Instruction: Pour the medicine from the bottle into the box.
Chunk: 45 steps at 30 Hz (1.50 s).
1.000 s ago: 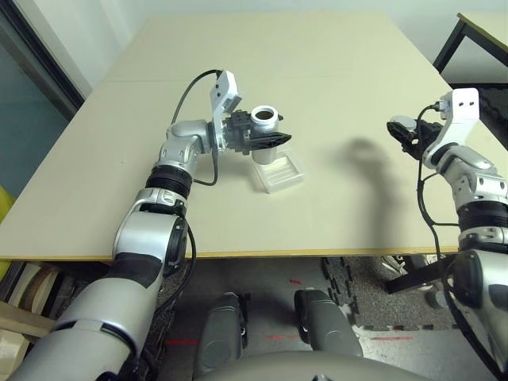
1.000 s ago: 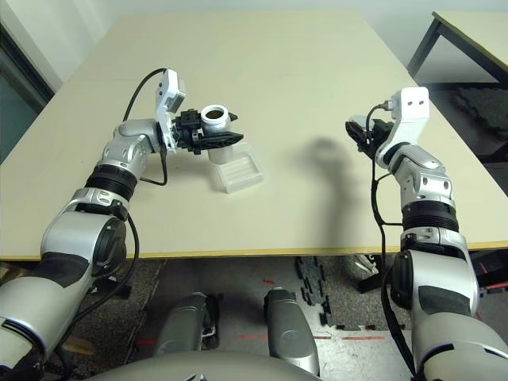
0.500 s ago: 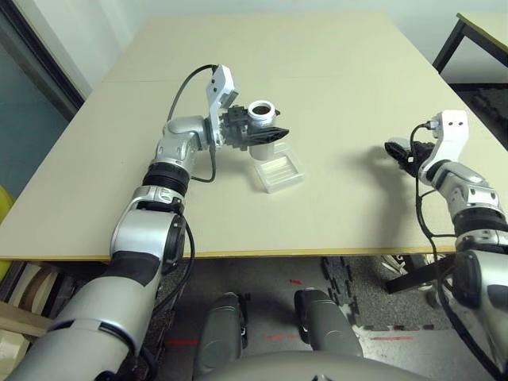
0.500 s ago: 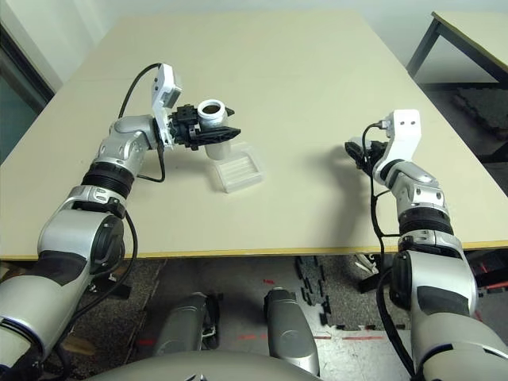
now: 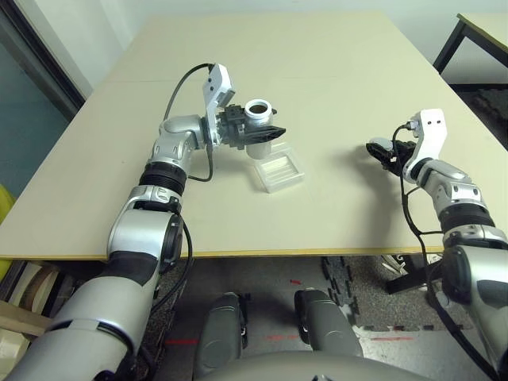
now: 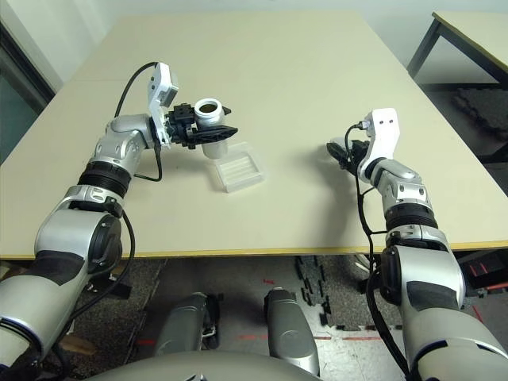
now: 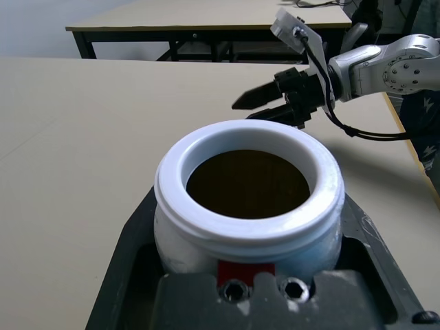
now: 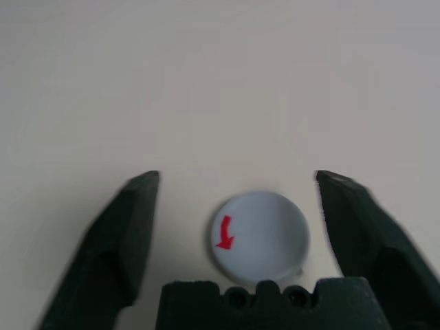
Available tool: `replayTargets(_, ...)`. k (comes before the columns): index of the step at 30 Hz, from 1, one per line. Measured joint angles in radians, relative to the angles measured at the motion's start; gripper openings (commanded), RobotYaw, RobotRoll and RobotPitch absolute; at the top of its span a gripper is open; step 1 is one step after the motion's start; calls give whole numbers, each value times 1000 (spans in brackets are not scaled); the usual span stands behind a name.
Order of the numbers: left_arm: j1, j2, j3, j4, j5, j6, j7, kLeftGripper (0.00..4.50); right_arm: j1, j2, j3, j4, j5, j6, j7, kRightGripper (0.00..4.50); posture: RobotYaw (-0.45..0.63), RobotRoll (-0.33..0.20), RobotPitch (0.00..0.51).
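Right gripper (image 8: 237, 206) lowered, now wide around cap (image 8: 260, 236), red arrow | left gripper (image 5: 262, 135) clamps bottle (image 5: 258, 119)

A wide beige table (image 5: 333, 55) fills the room's middle, its top made of two boards meeting at a faint seam across the far part. Left of the table stands a pale wall (image 5: 71, 32) with a dark vertical frame (image 5: 36, 59). Beyond the table's right far corner stands a second table (image 5: 476, 28) with black legs. Under the table's near edge lies a grey speckled floor (image 5: 262, 286) with black interlocking mats (image 5: 357, 294) and red marks (image 5: 178, 342).
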Motion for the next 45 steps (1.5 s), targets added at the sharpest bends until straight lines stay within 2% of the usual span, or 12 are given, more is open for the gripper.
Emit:
replayTargets(9,-8,12,0,9,1,-6,2,2725,-13,-17,28,-85,11,-52,200,4500,-235,0,66)
replayTargets(13,-13,29,0,15,2,-12,3,2725,-6,-54,53,-184,37,-27,371,4500,-236,0,63)
replayTargets(21,-32,75,-1,49,8,-23,3,2725,77,-102,137,-375,54,9,617,4500,-236,0,56)
replayTargets(26,-48,93,-2,55,18,-36,3,2725,106,-105,174,-438,48,7,649,4500,-229,0,51)
replayTargets(45,-81,121,-30,149,114,-99,100,2725,137,-62,222,-459,45,6,614,4500,-224,0,42)
